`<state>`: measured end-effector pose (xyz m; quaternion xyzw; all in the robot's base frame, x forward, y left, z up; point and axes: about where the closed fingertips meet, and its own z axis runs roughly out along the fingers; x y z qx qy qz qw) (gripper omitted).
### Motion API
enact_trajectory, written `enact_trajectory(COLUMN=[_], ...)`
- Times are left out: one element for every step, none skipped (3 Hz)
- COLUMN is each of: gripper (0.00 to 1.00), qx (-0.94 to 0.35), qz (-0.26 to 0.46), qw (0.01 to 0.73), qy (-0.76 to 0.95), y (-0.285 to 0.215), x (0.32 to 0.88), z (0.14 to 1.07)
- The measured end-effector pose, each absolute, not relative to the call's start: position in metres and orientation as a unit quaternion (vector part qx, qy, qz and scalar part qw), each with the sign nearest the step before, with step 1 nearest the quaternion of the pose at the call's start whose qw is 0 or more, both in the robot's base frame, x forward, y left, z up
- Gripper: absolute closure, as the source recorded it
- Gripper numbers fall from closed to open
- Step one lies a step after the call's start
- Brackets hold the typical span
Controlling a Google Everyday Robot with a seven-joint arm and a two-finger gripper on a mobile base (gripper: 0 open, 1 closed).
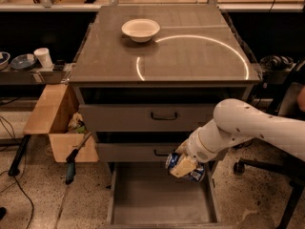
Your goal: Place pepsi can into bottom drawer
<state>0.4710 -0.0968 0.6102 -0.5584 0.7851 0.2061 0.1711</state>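
1. One gripper point(183, 166) is seen low at the front of the cabinet, in front of the right half of the middle drawer point(138, 151) and above the pulled-out bottom drawer point(152, 197). Its tan fingers point(179, 168) are clamped around the pepsi can.
2. The pepsi can point(197, 174) is held tilted in the air, with blue and white showing on either side of the fingers. It is carried over the rear right part of the bottom drawer and is not set down on the grey floor.
3. The gripper is borne by a thick white arm point(252, 125), which is brought in from the right edge and bent downward at the wrist.
4. The middle drawer is shut, and its black handle is partly hidden by the gripper. Above it, the top drawer point(124, 118) is shut too, with its black handle point(164, 116) in plain sight.
5. On the cabinet top point(200, 66), a white bowl point(140, 30) is placed toward the back left, and a bright curved reflection is seen beside it.
6. To the left of the cabinet an open cardboard box point(50, 113) is set, with a blue-handled tool point(71, 168) leaned just beside it. Farther left, a white cup point(44, 57) is kept on a low shelf.
7. At the right, the black base of a chair point(250, 166) is seen on the speckled floor.
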Motion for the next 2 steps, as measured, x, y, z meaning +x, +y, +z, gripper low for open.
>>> enact_trajectory(gripper=[1.0, 1.0], qx=[-0.558, -0.557], qz=[0.206, 0.215], qw=[0.171, 0.175], qy=[0.785, 0.783], y=[-0.097, -0.094], x=[0.471, 0.468], z=[0.61, 0.593])
